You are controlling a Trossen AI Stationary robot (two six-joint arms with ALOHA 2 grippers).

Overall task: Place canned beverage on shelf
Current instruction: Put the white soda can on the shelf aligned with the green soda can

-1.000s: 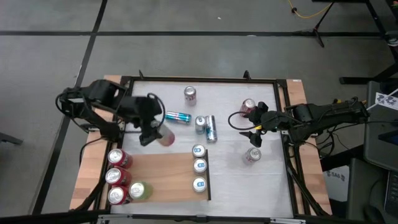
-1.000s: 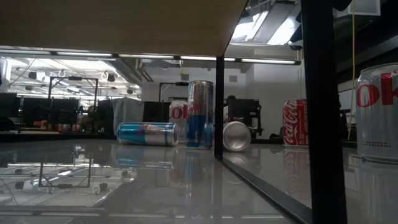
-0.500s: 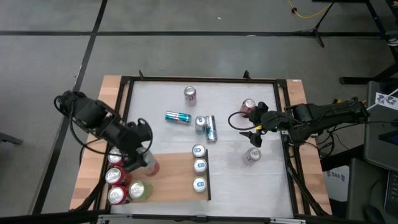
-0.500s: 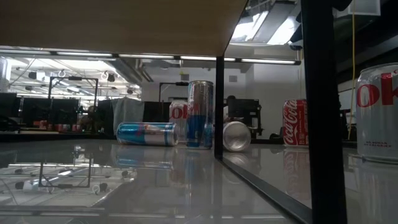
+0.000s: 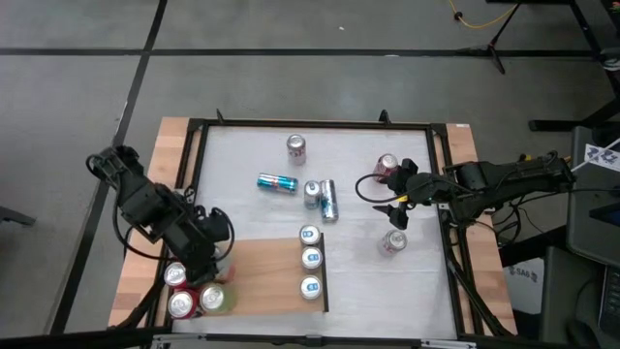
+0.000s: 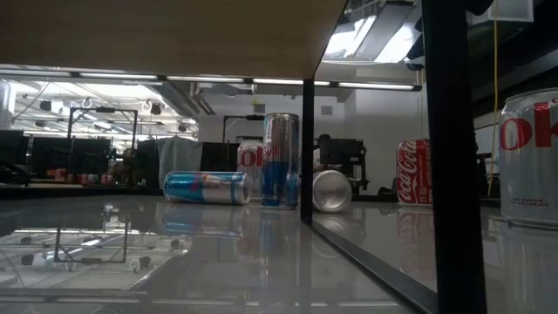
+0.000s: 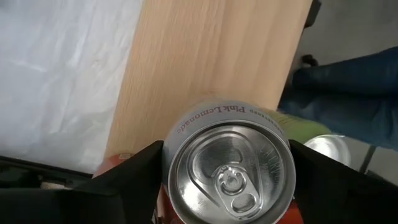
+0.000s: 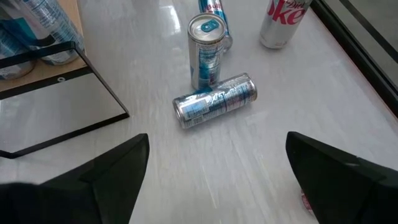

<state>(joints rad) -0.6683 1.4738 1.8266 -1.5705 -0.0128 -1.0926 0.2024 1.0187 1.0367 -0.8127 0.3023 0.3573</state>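
Can (image 7: 228, 160) with "Pink Lemonade" printed round its rim sits upright between the fingers of my left gripper (image 5: 206, 254), which is clamped on its sides. I hold it over the left end of the shelf (image 5: 266, 276), the light-brown wood panel at the near part of the desk (image 5: 358, 281). Right beside it on that end stand three red cans (image 5: 180, 291) and a green can (image 5: 217, 298), one of the red ones showing just under my grasped can in the left wrist view. Along the shelf's other end, by its thin dark strip, three blue-topped cans (image 5: 310, 259) stand in a row. Out on the white desk lie a blue can (image 5: 277, 182) on its side, a slim upright can (image 8: 206, 52) with another lying against it, and some silver and red cans farther off. My right gripper (image 5: 396, 206) waits above the desk's right side, fingers spread wide and empty.
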